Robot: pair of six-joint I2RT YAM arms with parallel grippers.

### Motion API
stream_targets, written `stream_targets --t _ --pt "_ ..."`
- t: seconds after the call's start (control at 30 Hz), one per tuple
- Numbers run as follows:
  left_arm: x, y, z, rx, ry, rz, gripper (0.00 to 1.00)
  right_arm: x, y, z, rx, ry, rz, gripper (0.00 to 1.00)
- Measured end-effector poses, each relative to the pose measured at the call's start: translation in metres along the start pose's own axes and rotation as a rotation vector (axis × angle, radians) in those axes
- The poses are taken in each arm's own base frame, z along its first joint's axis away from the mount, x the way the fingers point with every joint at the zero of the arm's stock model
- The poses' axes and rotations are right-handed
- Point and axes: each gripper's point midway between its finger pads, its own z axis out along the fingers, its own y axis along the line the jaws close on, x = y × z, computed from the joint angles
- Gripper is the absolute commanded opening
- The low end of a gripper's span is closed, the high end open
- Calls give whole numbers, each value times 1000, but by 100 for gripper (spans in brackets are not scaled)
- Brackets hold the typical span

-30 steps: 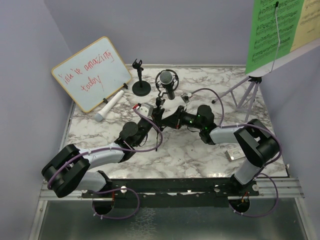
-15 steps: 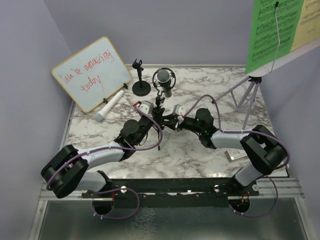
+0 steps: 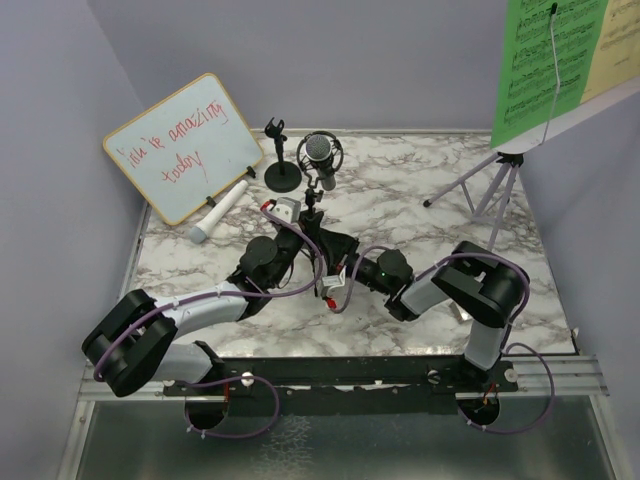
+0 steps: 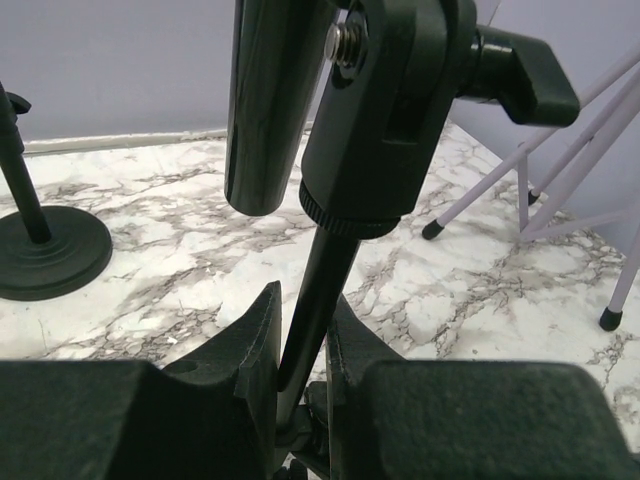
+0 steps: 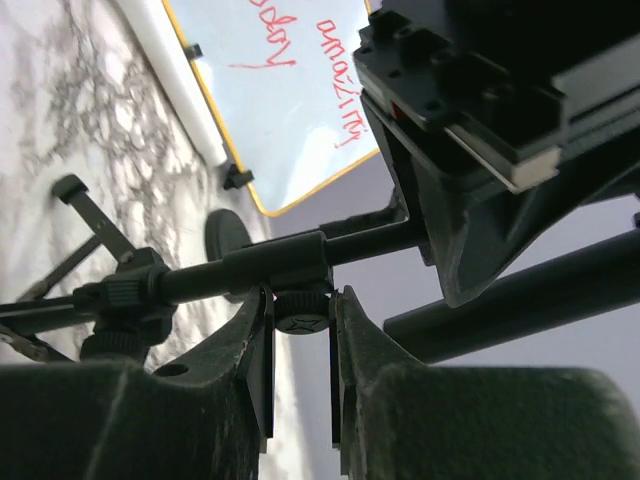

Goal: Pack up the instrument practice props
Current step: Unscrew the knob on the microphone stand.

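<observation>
Currently left gripper [image 4: 303, 345] clenched on stem of black mic tripod with ring mount [image 4: 335, 255], bracing it toward back edge; right gripper [image 5: 300, 345] pinches small black stem knob [image 5: 302, 322], likely loosening height clamp.

Left gripper [image 4: 305, 335] pinches mic tripod [image 4: 322, 285] by its stem; round-base holder [image 4: 50, 258] at left.

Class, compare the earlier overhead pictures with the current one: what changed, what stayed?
The right gripper turned in place, closing on a knob of the mic tripod; the mounted microphone shifted back-left. The left gripper stays clamped on the stem. Whiteboard, music rack and round-base holder are unmoved.
</observation>
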Motion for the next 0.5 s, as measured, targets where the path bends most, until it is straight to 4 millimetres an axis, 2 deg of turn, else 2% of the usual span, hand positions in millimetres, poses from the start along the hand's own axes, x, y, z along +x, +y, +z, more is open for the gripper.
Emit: stream_targets --t 0.1,0.23,0.33,0.5 --pt "0 1 0 -8 -2 -2 0 -1 -1 0 10 21 -90 17" --pt "0 2 0 -10 -2 -2 0 -1 -1 0 12 39 -82 40" --pt "0 1 0 -9 -1 -3 0 8 0 -4 16 92 37 54" --pt "2 -8 -2 15 7 -5 0 27 8 -21 23 189 308 62"
